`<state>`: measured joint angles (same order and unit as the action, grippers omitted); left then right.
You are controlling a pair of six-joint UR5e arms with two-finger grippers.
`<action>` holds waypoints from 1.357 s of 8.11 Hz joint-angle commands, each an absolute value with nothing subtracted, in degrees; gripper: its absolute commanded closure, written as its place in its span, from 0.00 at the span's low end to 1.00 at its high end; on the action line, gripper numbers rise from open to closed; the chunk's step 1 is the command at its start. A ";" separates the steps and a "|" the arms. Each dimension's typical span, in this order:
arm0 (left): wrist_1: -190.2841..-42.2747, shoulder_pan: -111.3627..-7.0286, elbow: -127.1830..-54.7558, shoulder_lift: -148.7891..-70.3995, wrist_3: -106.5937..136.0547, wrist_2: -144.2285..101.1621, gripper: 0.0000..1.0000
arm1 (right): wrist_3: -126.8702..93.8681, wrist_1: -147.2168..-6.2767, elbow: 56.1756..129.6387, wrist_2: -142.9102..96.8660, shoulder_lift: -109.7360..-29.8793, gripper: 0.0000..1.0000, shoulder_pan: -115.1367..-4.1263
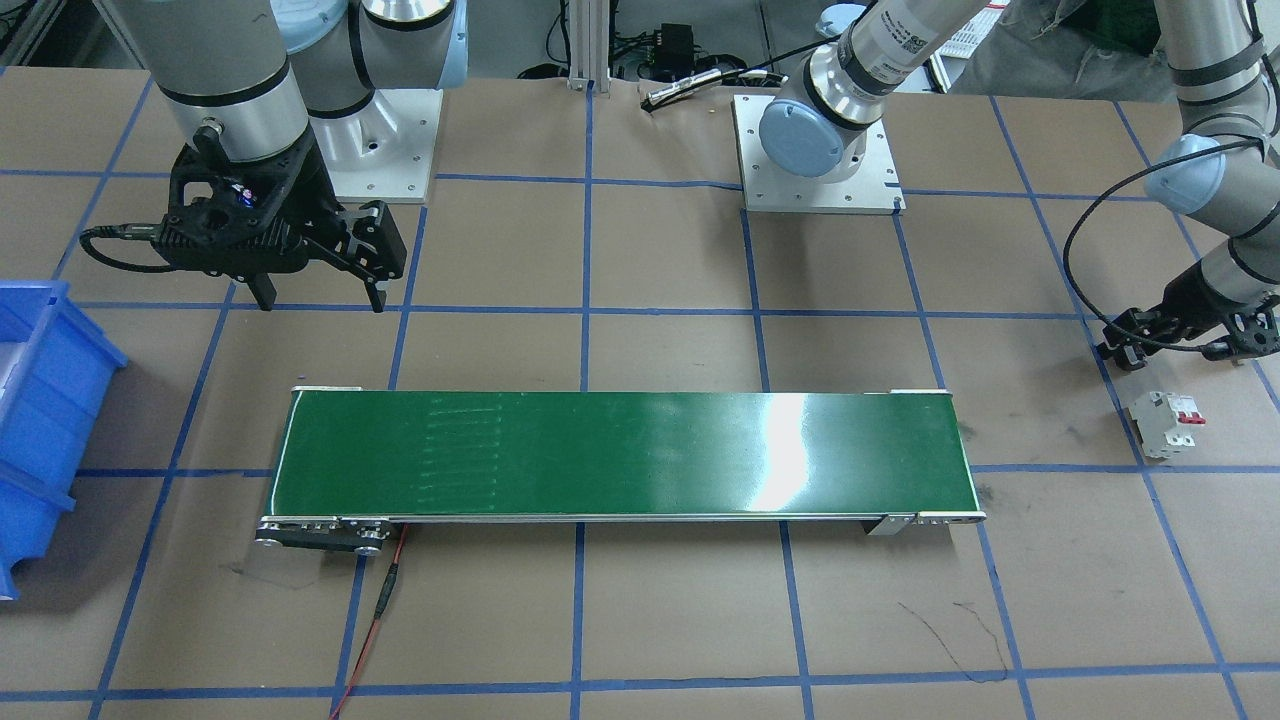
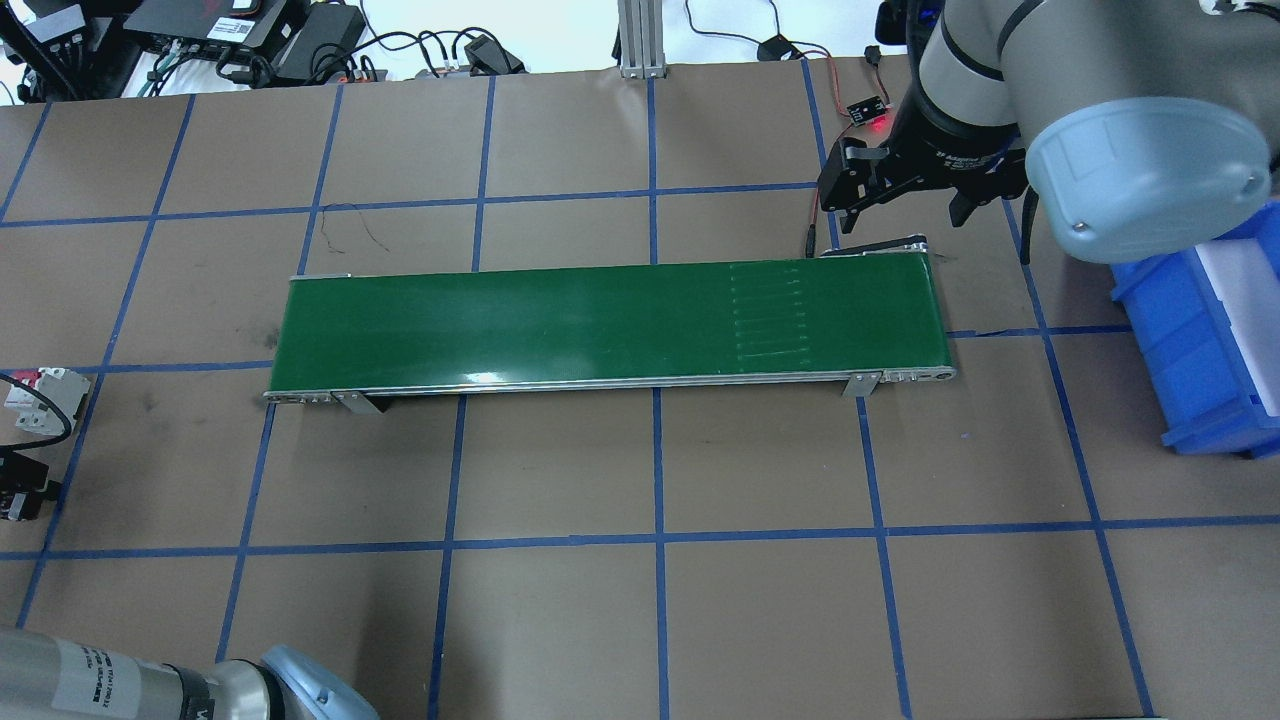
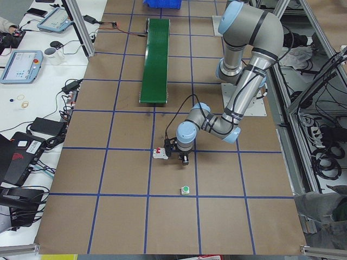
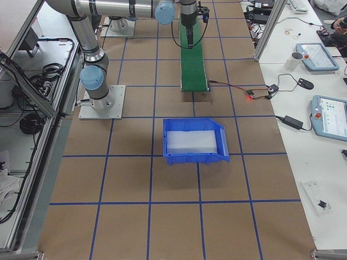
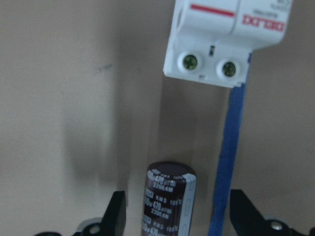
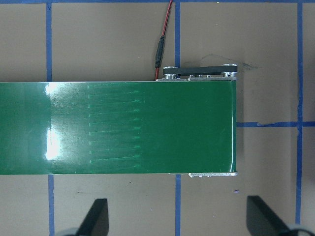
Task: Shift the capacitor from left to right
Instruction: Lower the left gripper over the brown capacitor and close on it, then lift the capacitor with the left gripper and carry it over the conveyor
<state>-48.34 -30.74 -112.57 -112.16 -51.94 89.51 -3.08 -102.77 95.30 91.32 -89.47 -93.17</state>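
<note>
The bench (image 1: 680,620) is covered in brown sheet marked with a grid of blue tape (image 1: 586,250). A green belt (image 1: 620,450) lies lengthwise across the centre. A red wire (image 1: 385,600) leaves its frame at the view's left end and runs toward the near edge. A blue bin (image 1: 45,380) sits at the view's left edge. The right claw (image 1: 320,298) hangs above the bench beyond the belt's left end, fingers spread apart. The left claw (image 1: 1122,355) is low over the bench at the view's right, just beside a white breaker (image 1: 1165,423) with red switches; its fingers are partly open.
</note>
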 commanded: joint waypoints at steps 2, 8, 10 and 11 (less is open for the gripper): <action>-48.34 -30.76 -112.32 -112.15 -52.12 90.09 0.42 | -3.08 -102.74 95.27 91.32 -89.47 0.00 -93.16; -48.60 -30.76 -112.32 -111.71 -51.50 95.89 1.00 | -2.99 -102.83 95.27 91.32 -89.47 0.00 -93.16; -52.44 -31.02 -112.32 -108.57 -50.11 100.08 1.00 | -2.73 -102.74 95.27 91.41 -89.47 0.00 -93.16; -59.87 -31.20 -112.15 -104.72 -46.70 100.46 1.00 | -2.90 -102.74 95.36 91.32 -89.47 0.00 -93.16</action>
<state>-51.12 -30.92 -112.31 -109.74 -50.56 98.15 -2.88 -102.77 95.28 91.35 -89.47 -93.16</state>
